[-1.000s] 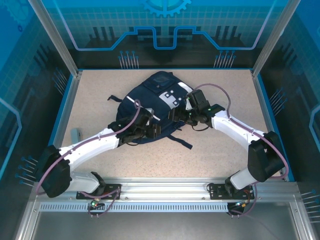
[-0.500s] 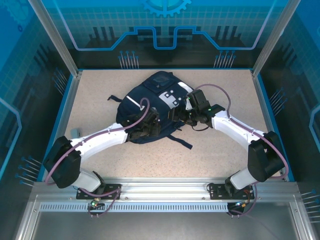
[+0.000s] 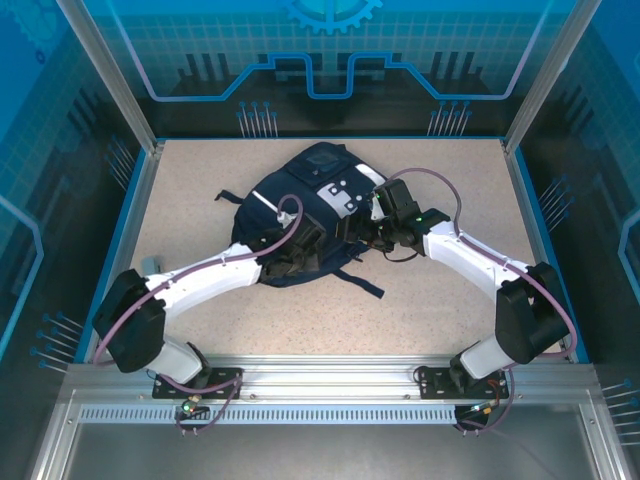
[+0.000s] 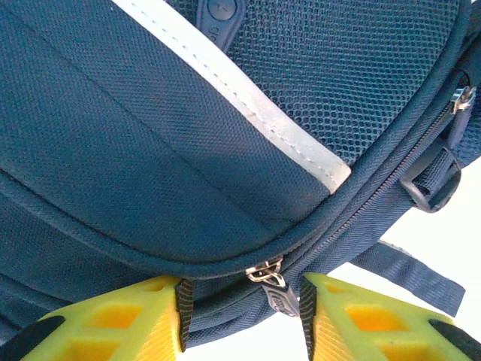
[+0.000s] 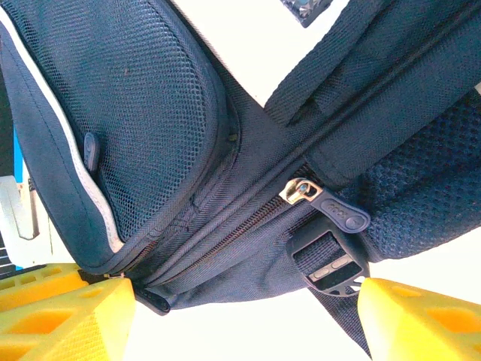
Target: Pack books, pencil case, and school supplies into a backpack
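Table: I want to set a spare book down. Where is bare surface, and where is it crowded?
Bare table: the far-left corner beside the backpack, the far-right stretch behind the right arm, and the near strip between the arms. Crowded: the middle, where the left gripper and right gripper work at the backpack, and the near-left edge by the pencil case.

The overhead view was bright and evenly lit from above, with only soft, short shadows under the arms (image 3: 215,275) on the table (image 3: 200,190). In both wrist views the table blew out to near white, while the backpack (image 4: 150,150) kept its dark weave crisp and sharp.
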`<action>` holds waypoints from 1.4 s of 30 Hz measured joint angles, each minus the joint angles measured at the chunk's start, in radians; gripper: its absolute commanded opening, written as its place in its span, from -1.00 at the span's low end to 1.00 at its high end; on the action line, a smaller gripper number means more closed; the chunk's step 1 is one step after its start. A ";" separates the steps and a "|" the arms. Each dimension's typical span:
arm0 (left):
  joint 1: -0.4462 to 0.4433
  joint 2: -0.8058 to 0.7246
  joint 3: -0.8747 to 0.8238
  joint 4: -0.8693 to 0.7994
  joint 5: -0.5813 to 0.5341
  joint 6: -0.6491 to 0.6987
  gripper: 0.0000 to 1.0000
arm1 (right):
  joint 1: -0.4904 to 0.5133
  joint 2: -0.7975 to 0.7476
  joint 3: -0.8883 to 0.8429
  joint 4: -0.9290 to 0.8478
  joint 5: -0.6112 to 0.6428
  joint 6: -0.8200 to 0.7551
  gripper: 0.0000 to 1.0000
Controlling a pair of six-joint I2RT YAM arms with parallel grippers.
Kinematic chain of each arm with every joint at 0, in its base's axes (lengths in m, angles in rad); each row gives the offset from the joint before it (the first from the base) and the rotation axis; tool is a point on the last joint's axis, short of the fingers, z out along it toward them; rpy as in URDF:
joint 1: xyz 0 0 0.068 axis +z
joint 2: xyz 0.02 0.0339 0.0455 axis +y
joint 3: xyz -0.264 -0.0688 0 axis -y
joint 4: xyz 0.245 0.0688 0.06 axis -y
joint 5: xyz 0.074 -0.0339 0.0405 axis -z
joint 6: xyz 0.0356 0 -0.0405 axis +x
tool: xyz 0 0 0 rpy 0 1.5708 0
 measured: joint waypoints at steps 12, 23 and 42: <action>-0.039 0.093 0.111 -0.126 -0.062 -0.036 -0.20 | 0.000 0.000 0.000 0.000 0.001 0.000 0.58; -0.055 0.117 0.139 -0.188 -0.088 -0.035 -0.75 | 0.000 0.000 0.000 0.000 0.001 0.000 0.58; -0.054 -0.038 0.012 0.005 0.002 0.121 -1.00 | -0.005 0.002 -0.031 0.134 -0.140 0.124 0.41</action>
